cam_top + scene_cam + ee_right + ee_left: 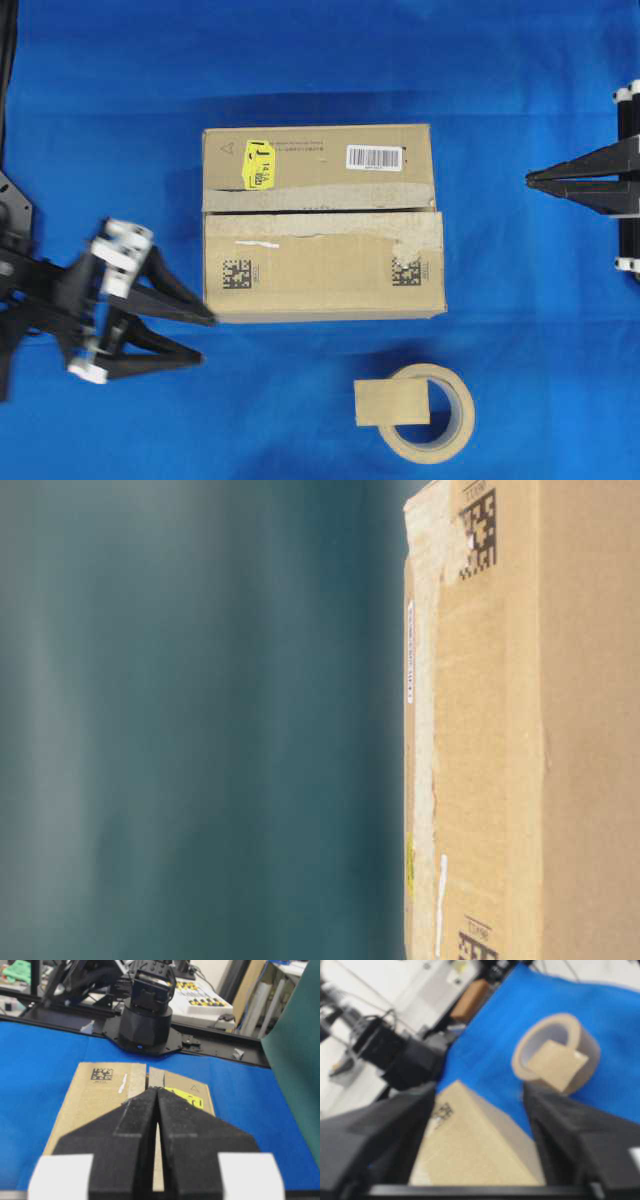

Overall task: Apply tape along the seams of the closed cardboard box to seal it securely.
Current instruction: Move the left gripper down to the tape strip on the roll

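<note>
The cardboard box (pixel 320 270) lies shut in the middle of the blue cloth, with a yellow sticker (pixel 259 164) and a barcode label on its far flap. Its seam (pixel 300 211) runs left to right between the two flaps, edged with pale torn tape remnants. A short tan strip of tape (pixel 392 402) sticks to the tape roll (pixel 440 440) in front of the box. My left gripper (pixel 205 338) stands open at the box's near left corner, empty. In the left wrist view that box corner (pixel 470 1150) shows between the fingers (pixel 390 1130). My right gripper (pixel 530 178) is shut, empty, right of the box.
The right wrist view looks along the shut fingers (pixel 145 1125) over the box (pixel 95 1095) to the left arm's black base (pixel 147 1020) at the cloth's far edge. The table-level view shows the box's top and near side (pixel 500 730), seen turned sideways.
</note>
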Controlling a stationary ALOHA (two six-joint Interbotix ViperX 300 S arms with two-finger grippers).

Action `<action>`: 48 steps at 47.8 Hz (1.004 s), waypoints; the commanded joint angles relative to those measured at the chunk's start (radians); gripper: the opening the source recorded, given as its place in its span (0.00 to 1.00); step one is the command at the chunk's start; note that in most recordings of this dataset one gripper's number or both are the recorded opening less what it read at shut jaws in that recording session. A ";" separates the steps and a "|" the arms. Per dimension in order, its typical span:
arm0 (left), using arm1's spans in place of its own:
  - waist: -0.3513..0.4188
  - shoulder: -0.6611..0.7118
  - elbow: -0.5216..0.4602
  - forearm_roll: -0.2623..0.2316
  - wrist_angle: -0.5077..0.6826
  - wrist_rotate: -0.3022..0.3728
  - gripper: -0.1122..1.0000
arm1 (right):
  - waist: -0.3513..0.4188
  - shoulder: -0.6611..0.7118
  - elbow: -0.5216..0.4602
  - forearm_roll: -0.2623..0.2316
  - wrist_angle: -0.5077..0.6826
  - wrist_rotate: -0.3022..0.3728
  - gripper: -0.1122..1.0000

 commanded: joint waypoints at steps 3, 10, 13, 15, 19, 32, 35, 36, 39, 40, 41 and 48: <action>0.000 0.133 -0.091 -0.003 0.006 0.110 0.67 | 0.002 0.002 -0.029 -0.015 -0.006 -0.002 0.10; 0.000 0.275 -0.175 -0.003 0.052 0.241 0.61 | 0.002 0.003 -0.029 -0.026 -0.008 -0.002 0.10; -0.003 0.330 -0.213 -0.008 0.074 0.284 0.61 | 0.002 0.005 -0.029 -0.026 -0.008 -0.002 0.10; -0.006 0.374 -0.242 -0.011 0.078 0.319 0.61 | 0.002 0.005 -0.029 -0.026 -0.008 -0.002 0.10; -0.014 0.440 -0.290 -0.011 0.077 0.360 0.61 | 0.002 0.008 -0.029 -0.026 -0.008 -0.002 0.10; -0.011 0.598 -0.407 -0.011 0.067 0.477 0.61 | 0.015 0.008 -0.028 -0.026 -0.008 -0.002 0.10; -0.006 0.634 -0.428 -0.011 0.067 0.486 0.61 | 0.023 0.005 -0.029 -0.028 -0.008 -0.002 0.10; -0.005 0.643 -0.436 -0.011 0.067 0.488 0.61 | 0.025 0.005 -0.029 -0.028 -0.006 -0.002 0.10; 0.003 0.667 -0.454 -0.011 0.067 0.492 0.61 | 0.032 0.003 -0.029 -0.032 -0.005 -0.002 0.10; 0.005 0.673 -0.460 -0.011 0.067 0.495 0.61 | 0.035 0.002 -0.029 -0.032 -0.003 -0.002 0.10; 0.009 0.683 -0.469 -0.011 0.066 0.499 0.61 | 0.037 0.002 -0.029 -0.034 -0.005 -0.002 0.10; 0.020 0.723 -0.512 -0.011 0.067 0.509 0.60 | 0.044 0.002 -0.029 -0.048 -0.006 -0.002 0.10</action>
